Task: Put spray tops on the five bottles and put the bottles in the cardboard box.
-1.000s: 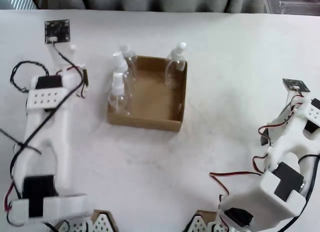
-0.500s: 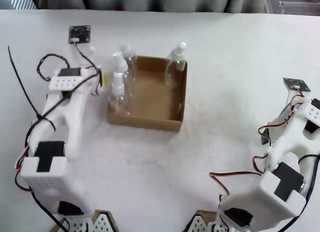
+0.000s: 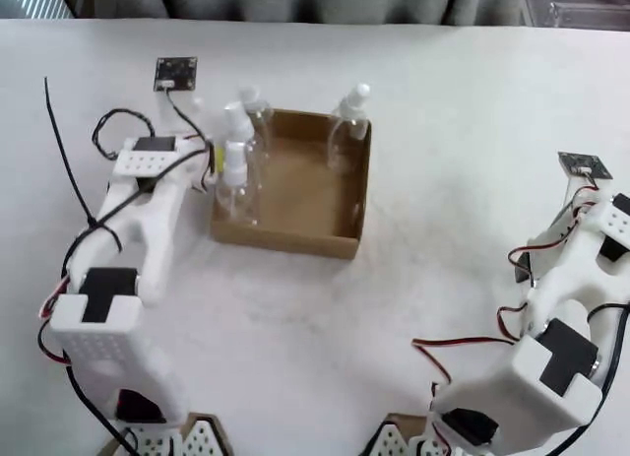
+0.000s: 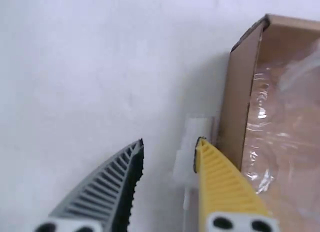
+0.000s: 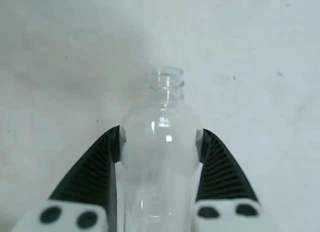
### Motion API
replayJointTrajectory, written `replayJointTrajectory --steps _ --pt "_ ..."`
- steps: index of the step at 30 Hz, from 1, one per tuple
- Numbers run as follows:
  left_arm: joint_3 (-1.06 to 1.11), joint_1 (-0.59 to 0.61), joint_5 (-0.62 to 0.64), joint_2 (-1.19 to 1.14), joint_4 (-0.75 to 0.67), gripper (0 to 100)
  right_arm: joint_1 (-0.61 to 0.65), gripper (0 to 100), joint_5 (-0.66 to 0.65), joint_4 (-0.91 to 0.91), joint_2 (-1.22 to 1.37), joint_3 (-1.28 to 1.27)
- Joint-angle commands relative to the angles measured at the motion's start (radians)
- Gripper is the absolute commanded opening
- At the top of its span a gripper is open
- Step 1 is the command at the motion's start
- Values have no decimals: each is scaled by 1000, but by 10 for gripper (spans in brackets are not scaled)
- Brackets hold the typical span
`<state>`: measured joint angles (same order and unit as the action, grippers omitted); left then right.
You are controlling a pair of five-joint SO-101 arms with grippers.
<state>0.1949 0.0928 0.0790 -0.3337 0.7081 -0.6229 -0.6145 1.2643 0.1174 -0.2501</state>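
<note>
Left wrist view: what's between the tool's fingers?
In the left wrist view, a white spray top lies on the table beside the left tool's yellow finger, just outside the brown cardboard box's wall.

The uncapped bottle point(image 5: 160, 142) runs off the right wrist view's edge below its shoulders. In the left wrist view a white spray top point(image 4: 186, 152) lies partly behind the yellow finger point(image 4: 220, 182), and the cardboard box point(image 4: 245, 91) is cropped, its contents a clear blur. From above, the bottles point(image 3: 239, 170) along one wall overlap, but three can be counted.
</note>
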Motion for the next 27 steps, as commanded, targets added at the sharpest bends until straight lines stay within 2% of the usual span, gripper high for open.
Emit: replayJointTrajectory --steps 1,5,10,20,24,27 --pt "-44 -38 5 7 -21 181 -1 15 -9 -10 -50 9" --pt "-44 -42 3 7 -5 181 1 15 -9 -10 -50 9" --pt "-44 -77 -75 8 38 181 1 15 -9 -10 -50 9" --pt "-43 -79 -81 -4 35 181 12 15 -9 -7 -50 9" --pt "-98 -81 -81 -68 48 181 12 15 -9 -7 -50 9" --pt "-167 -81 -81 -110 121 181 12 15 -9 -7 -50 9"
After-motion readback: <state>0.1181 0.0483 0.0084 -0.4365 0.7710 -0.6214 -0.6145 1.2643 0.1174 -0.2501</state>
